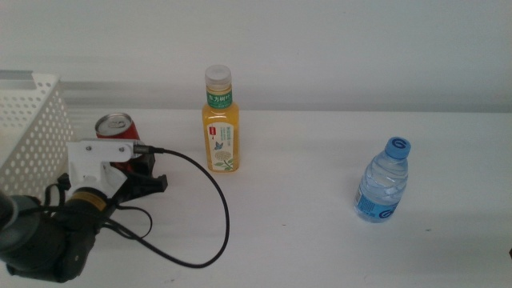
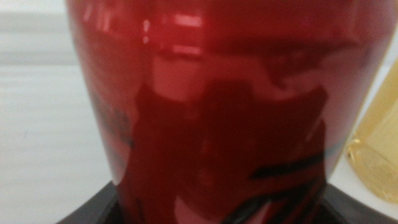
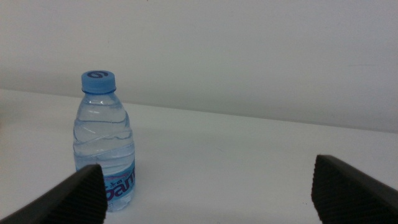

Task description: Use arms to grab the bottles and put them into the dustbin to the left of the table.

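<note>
Can (image 1: pixel 117 128) grasp step: left end effector (image 1: pixel 132 172) is at the can beside the bin (image 1: pixel 32 128), jaw state unclear, right end effector (image 3: pixel 205 193) waits wide near the water (image 1: pixel 382 180); next, confirm grip, lift, swing to bin.

A plain pale grey-white wall (image 1: pixel 344 48) runs behind the scene, bare and evenly lit; its lower edge meets a smooth white surface in a soft straight line; the light is diffuse, shadows faint and short.
</note>
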{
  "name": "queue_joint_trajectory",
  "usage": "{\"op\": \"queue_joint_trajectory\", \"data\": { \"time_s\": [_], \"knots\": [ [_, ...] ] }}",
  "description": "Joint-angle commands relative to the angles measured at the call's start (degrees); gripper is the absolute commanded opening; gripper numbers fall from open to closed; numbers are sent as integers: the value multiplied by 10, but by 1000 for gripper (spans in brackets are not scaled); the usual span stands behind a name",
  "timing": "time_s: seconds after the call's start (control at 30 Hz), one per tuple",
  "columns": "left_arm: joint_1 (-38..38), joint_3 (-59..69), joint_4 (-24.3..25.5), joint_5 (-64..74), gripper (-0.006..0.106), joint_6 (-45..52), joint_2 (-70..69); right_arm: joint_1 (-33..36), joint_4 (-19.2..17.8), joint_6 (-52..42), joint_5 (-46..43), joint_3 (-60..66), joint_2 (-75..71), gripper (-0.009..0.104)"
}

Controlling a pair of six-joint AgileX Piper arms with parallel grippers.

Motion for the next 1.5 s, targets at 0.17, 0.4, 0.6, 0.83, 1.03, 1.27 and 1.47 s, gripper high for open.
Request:
{"op": "queue_joint_trajectory", "data": {
  "time_s": [0.17, 0.4, 0.6, 0.83, 1.03, 1.27, 1.47],
  "knots": [
    [-5, 37, -5, 56, -2, 27, -92, -2, -4, -3, -7, 25, -22, 88],
    [-5, 52, 0, 191, -2, 44, -221, -2, -4, -3, -7, 25, -22, 88],
    [-5, 52, 13, 353, -2, 55, -339, -2, -4, -3, -7, 25, -22, 88],
    [-5, 46, -7, 511, -2, 57, -462, -2, -4, -3, -7, 25, -22, 88],
    [-5, -24, 4, 708, -2, 59, -529, -2, -4, -3, -7, 25, -22, 88],
    [-5, -146, 4, 933, -2, 56, -530, -2, -4, -3, -7, 25, -22, 88],
    [-5, -212, 4, 1027, -2, 72, -529, -2, -4, -3, -7, 25, -22, 88]
  ]
}}
